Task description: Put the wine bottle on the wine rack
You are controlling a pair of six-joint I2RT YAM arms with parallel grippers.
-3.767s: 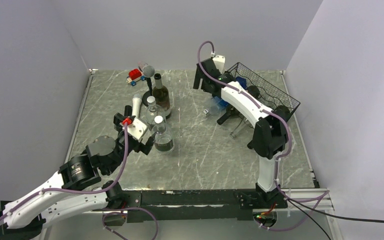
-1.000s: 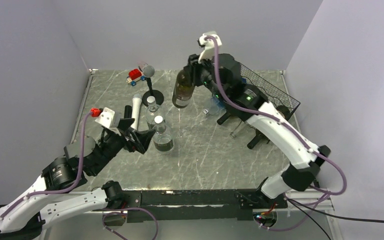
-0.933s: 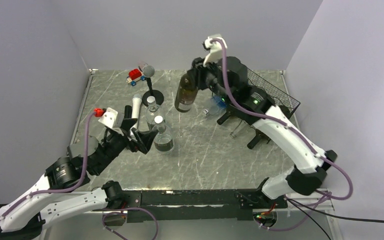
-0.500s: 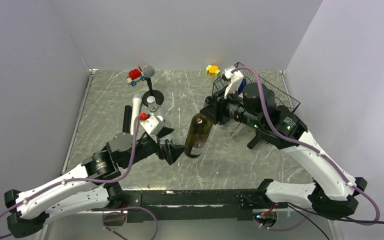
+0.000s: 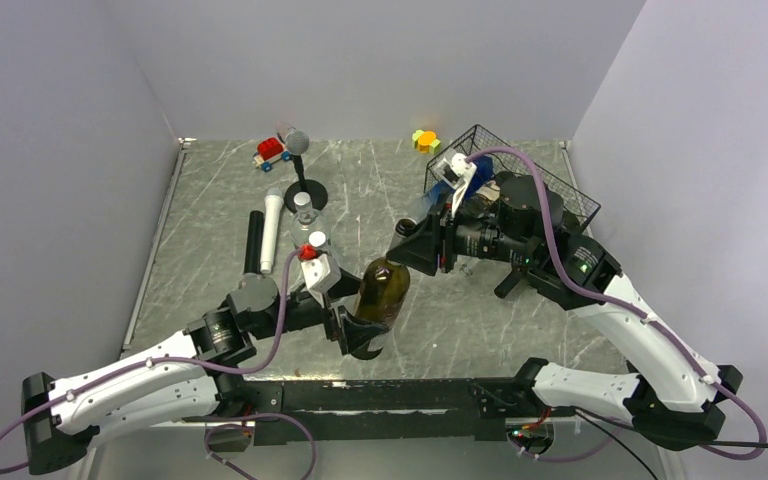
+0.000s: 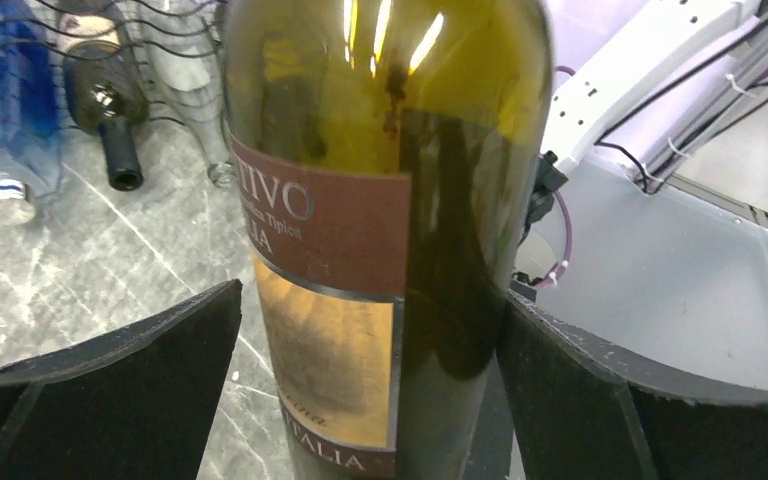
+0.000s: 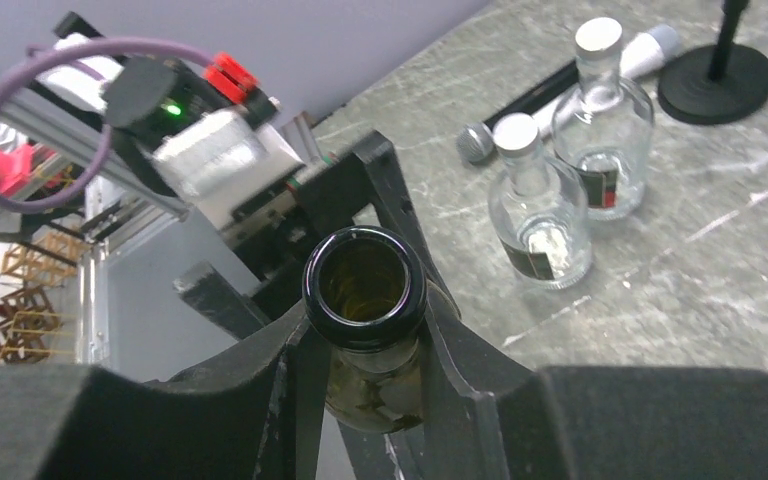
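The dark green wine bottle (image 5: pixel 378 297) with a brown and orange label (image 6: pixel 335 300) hangs tilted over the near middle of the table. My right gripper (image 5: pixel 407 257) is shut on its neck just below the open mouth (image 7: pixel 364 285), one finger on each side. My left gripper (image 5: pixel 360 335) is open and straddles the bottle's lower body. Its black fingers (image 6: pixel 120 390) stand on either side of the label, with a gap on the left. The black wire wine rack (image 5: pixel 560 200) stands at the back right, behind my right arm.
Two small clear bottles (image 7: pixel 542 215) stand left of centre. Beyond them are a microphone stand (image 5: pixel 305 188) and a microphone lying flat (image 5: pixel 267 222). A red toy car (image 5: pixel 272 150) and a yellow toy (image 5: pixel 423 140) sit at the back. A blue bottle (image 6: pixel 10 110) and a dark one (image 6: pixel 105 110) lie in the rack.
My right arm has lifted the wine bottle from left of centre and brought it toward the near middle. My left gripper has swung right and now sits open around the bottle's lower body.
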